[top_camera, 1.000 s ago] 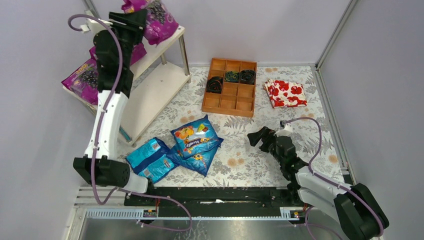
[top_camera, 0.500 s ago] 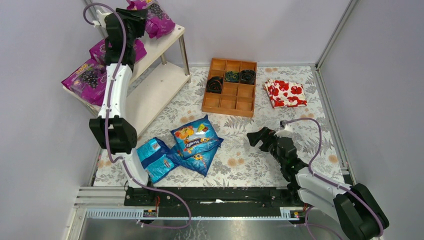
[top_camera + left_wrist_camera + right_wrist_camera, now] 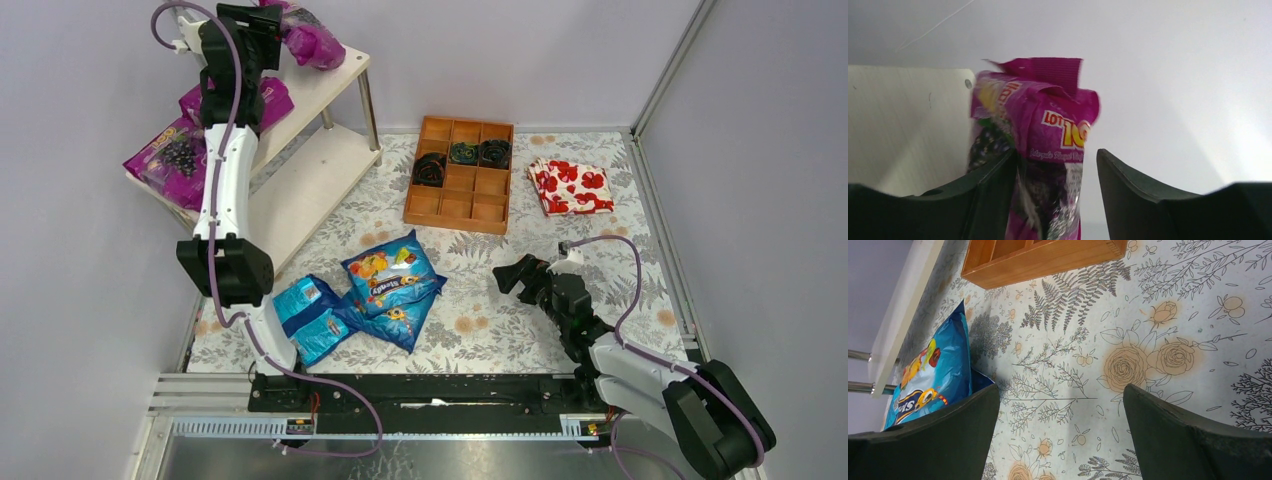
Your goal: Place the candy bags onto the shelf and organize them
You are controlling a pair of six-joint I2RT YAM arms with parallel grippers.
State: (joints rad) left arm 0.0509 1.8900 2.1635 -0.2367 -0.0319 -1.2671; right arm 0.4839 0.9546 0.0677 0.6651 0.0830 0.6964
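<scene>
Far left corner, at shelf (image 3: 335,75): left gripper (image 3: 1054,155) parted loosely around purple candy bag (image 3: 1048,110). Near right corner: right gripper (image 3: 1060,390) spread, empty.

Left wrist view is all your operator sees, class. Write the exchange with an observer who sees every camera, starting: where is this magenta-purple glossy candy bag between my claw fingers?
Observer: The magenta-purple glossy candy bag is at the far end of the top board of the pale cream two-tier shelf.
Operator: Any others up there?
Observer: Two more magenta bags lie on that board.
Operator: What's left?
Observer: Blue glossy candy bags lie piled on the floral table cover.
</scene>
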